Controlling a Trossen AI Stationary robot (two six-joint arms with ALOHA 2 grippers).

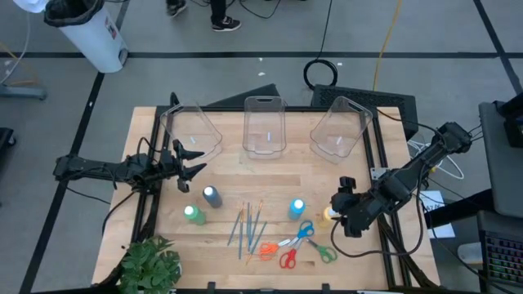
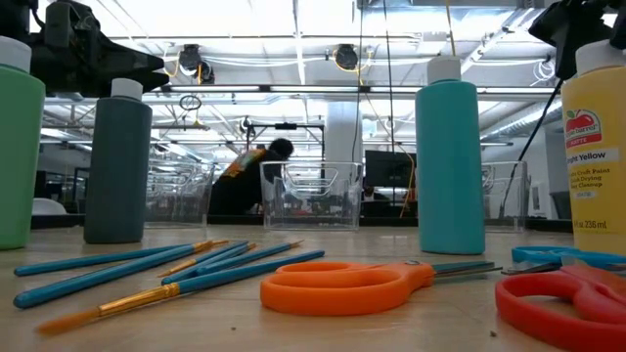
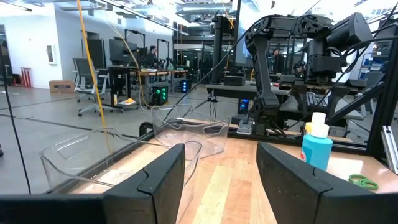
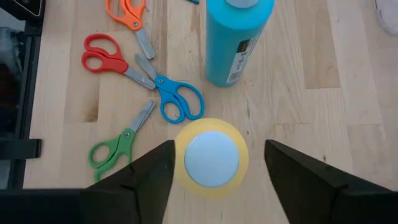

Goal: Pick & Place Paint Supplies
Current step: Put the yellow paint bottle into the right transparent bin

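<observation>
My right gripper (image 1: pixel 341 204) (image 4: pixel 219 152) is open and points down over the yellow paint bottle (image 4: pixel 211 155) (image 1: pixel 328 214), one finger on either side of its white cap, apart from it. The bottle stands upright on the table beside the blue bottle (image 4: pixel 233 37) (image 1: pixel 297 208). Blue (image 4: pixel 177 99), red (image 4: pixel 106 59), orange (image 4: pixel 127 12) and green (image 4: pixel 112 149) scissors lie flat nearby. Several brushes (image 1: pixel 249 229) lie near the table's middle. The grey-blue (image 1: pixel 212 196) and green (image 1: pixel 194 215) bottles stand toward the left. My left gripper (image 1: pixel 188 163) (image 3: pixel 221 162) waits open above the table's left side.
Three clear plastic bins (image 1: pixel 189 131) (image 1: pixel 264 124) (image 1: pixel 341 126) stand along the far edge. A green leafy plant (image 1: pixel 151 263) sits at the near left corner. A person (image 2: pixel 259 171) shows in the room beyond the table. Bare wood lies between the bins and the bottles.
</observation>
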